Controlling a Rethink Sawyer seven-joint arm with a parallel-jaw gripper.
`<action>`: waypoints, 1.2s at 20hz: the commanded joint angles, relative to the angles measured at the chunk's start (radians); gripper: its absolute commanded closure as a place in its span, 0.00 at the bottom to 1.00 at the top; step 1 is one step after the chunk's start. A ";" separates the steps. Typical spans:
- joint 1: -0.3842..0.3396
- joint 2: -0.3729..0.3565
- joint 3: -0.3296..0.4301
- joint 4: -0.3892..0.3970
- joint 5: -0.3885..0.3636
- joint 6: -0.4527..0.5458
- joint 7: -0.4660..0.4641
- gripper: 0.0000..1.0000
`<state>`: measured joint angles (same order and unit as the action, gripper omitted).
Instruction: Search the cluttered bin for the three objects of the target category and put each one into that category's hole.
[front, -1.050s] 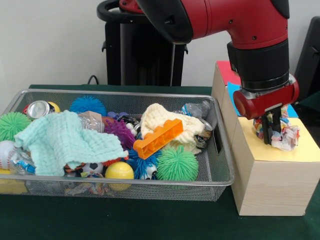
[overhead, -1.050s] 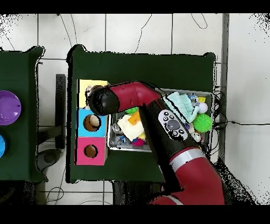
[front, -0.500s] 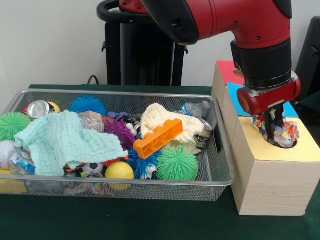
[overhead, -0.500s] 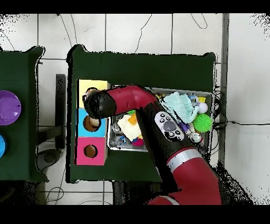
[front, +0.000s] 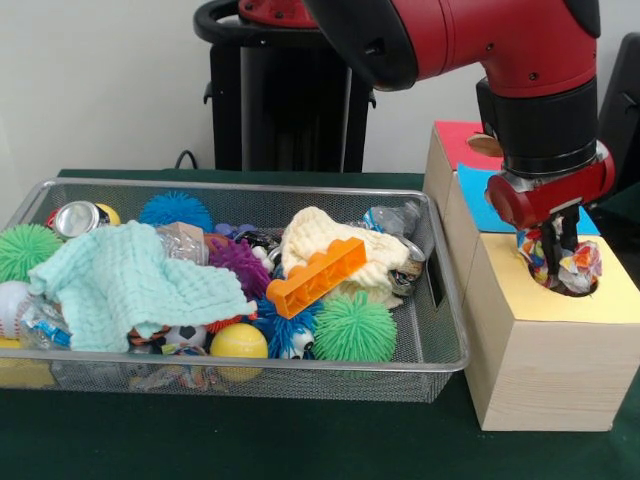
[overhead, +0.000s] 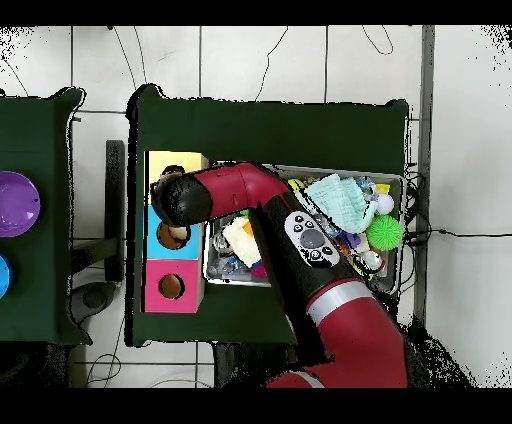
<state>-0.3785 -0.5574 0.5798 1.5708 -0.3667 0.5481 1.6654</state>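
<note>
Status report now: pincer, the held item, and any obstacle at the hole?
Pincer shut on crumpled wrapper, low in the yellow section's hole. Wrapper partly inside, not released. Nothing blocks the hole.

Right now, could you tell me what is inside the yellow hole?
A crumpled wrapper sits in the yellow hole, gripper at it. Below it is hidden.

Bin (front: 445, 350) left of box (front: 545, 365)

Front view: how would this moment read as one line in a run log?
phase: drop-off | gripper: shut on crumpled wrapper | location: in yellow box's hole | wire bin: full of clutter
</note>
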 joint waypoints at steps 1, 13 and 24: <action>0.039 0.042 -0.049 0.047 0.003 0.040 0.087 1.00; 0.101 0.017 -0.200 0.000 -0.073 -0.025 0.105 1.00; 0.117 0.008 -0.259 0.000 -0.072 -0.094 0.085 1.00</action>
<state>-0.2504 -0.5904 0.4139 1.5548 -0.3733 0.4546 1.6654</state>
